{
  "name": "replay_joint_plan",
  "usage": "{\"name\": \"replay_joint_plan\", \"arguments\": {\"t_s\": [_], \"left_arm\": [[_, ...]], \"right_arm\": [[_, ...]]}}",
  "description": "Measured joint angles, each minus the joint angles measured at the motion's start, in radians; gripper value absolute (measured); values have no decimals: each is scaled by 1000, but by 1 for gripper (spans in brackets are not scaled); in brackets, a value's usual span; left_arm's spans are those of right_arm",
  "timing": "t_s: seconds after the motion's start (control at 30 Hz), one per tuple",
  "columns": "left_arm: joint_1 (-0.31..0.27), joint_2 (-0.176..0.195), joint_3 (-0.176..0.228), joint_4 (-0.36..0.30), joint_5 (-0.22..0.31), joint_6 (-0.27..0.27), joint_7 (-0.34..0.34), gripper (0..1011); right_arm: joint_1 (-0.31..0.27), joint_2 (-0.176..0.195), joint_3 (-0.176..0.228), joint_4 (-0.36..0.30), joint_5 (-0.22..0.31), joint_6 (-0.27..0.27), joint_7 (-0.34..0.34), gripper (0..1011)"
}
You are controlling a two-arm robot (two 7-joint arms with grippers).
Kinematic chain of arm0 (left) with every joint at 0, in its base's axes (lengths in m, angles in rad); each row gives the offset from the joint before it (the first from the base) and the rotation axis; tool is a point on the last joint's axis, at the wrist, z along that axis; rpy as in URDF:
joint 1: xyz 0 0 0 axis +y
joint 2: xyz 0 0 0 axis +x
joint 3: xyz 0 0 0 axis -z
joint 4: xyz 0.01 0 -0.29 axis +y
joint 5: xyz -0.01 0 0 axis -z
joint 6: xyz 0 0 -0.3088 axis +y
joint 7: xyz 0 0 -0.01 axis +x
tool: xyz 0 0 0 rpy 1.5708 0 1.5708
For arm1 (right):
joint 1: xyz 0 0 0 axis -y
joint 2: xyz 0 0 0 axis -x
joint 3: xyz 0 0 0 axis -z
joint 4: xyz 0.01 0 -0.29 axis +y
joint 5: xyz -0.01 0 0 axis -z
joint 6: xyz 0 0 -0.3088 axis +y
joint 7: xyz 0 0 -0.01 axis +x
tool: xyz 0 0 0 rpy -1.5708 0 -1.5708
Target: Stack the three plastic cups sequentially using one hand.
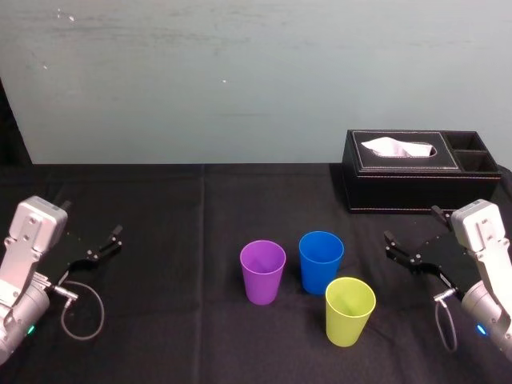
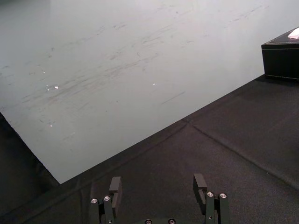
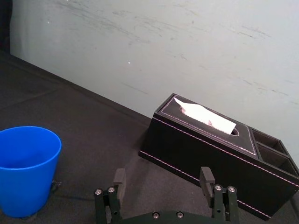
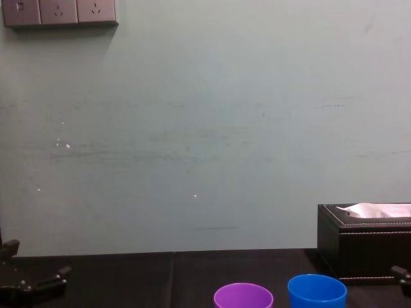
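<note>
Three plastic cups stand upright and apart on the black tablecloth: a purple cup (image 1: 262, 272), a blue cup (image 1: 321, 262) just to its right, and a yellow-green cup (image 1: 350, 311) nearer to me. My right gripper (image 1: 411, 238) hovers right of the blue cup, open and empty. In the right wrist view its fingers (image 3: 119, 176) stand wide apart, with the blue cup (image 3: 25, 168) off to one side. My left gripper (image 1: 102, 245) rests at the far left, open and empty, well away from the cups. The chest view catches the rims of the purple cup (image 4: 243, 296) and blue cup (image 4: 316, 292).
A black tissue box (image 1: 420, 170) with a white tissue stands at the back right, behind the right gripper. A pale wall (image 1: 240, 72) closes off the table's far edge. Bare black cloth (image 1: 176, 240) lies between the left gripper and the cups.
</note>
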Motion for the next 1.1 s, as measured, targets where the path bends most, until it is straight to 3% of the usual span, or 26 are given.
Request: {"name": "replay_joint_plan", "arguments": {"t_s": [1.1], "left_arm": [[0,0,0,0,0,0,0,1000]], "right_arm": [[0,0,0,0,0,0,0,1003]]}}
